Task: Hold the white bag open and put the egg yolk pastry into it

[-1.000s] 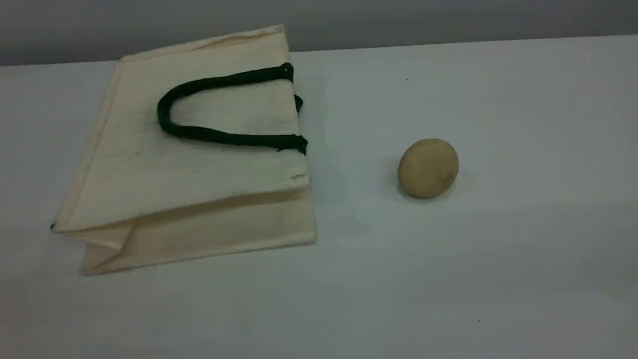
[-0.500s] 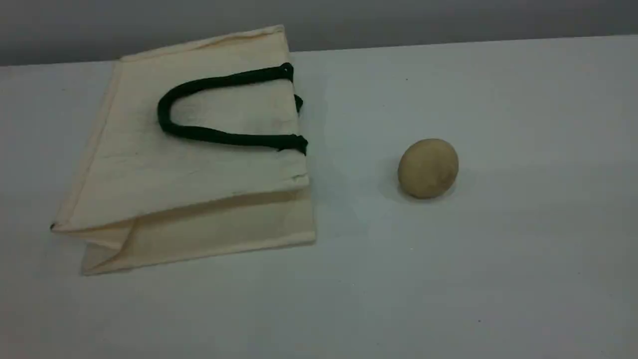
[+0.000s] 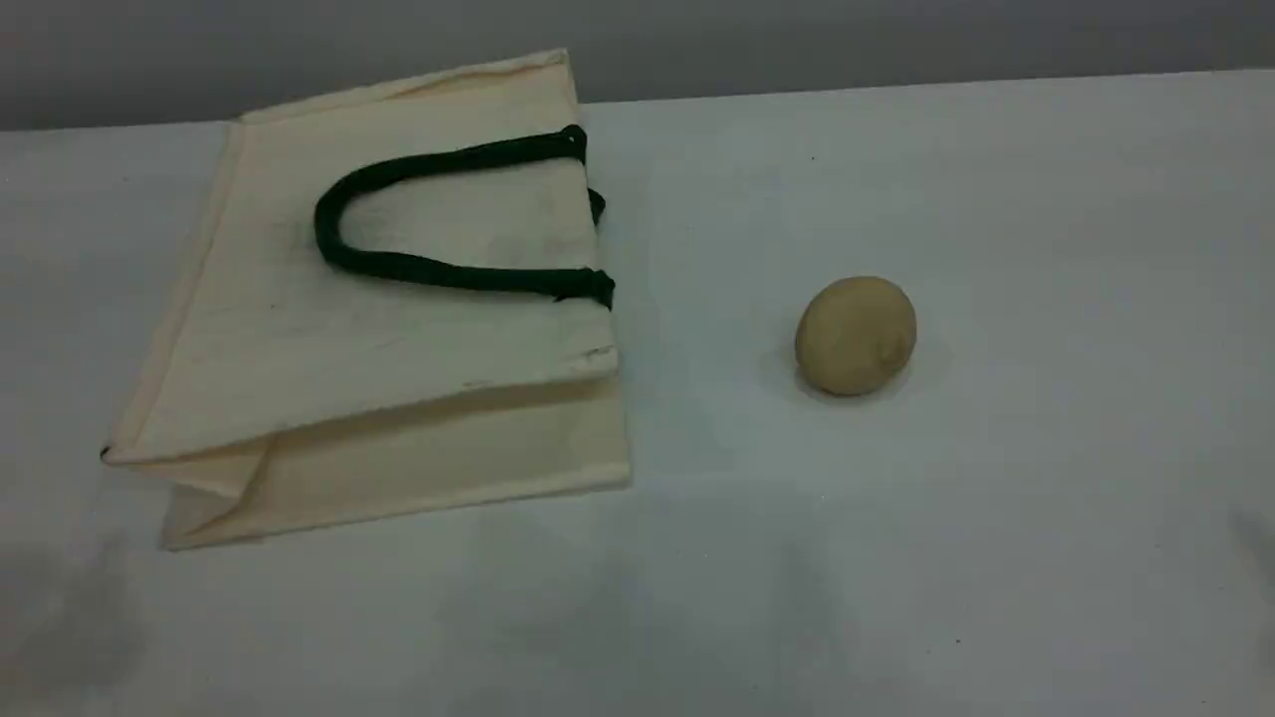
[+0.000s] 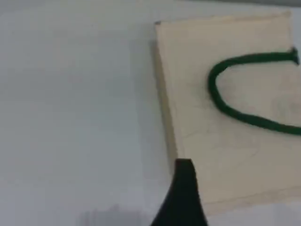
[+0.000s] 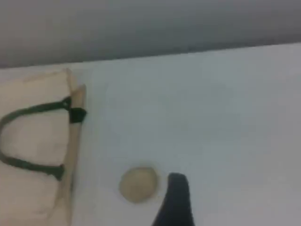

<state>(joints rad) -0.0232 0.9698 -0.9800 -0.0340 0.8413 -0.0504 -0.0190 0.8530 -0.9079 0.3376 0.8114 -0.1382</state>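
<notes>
The white bag (image 3: 379,319) lies flat on the table's left side, its mouth toward the right. One dark green rope handle (image 3: 398,264) rests on top. The egg yolk pastry (image 3: 855,336), a tan ball, sits alone to the bag's right. Neither gripper appears in the scene view. In the left wrist view, one black fingertip (image 4: 182,190) hovers over the bag (image 4: 235,132) near its closed end. In the right wrist view, a black fingertip (image 5: 175,197) hangs just right of the pastry (image 5: 138,184), above the table. Neither gripper holds anything, and both are open.
The pale table (image 3: 996,548) ends at a grey wall behind the bag. Faint shadows lie on the table along the near edge of the scene view.
Soft shadows have spread over the near part of the table in the scene view. The bag and the pastry have not moved.
</notes>
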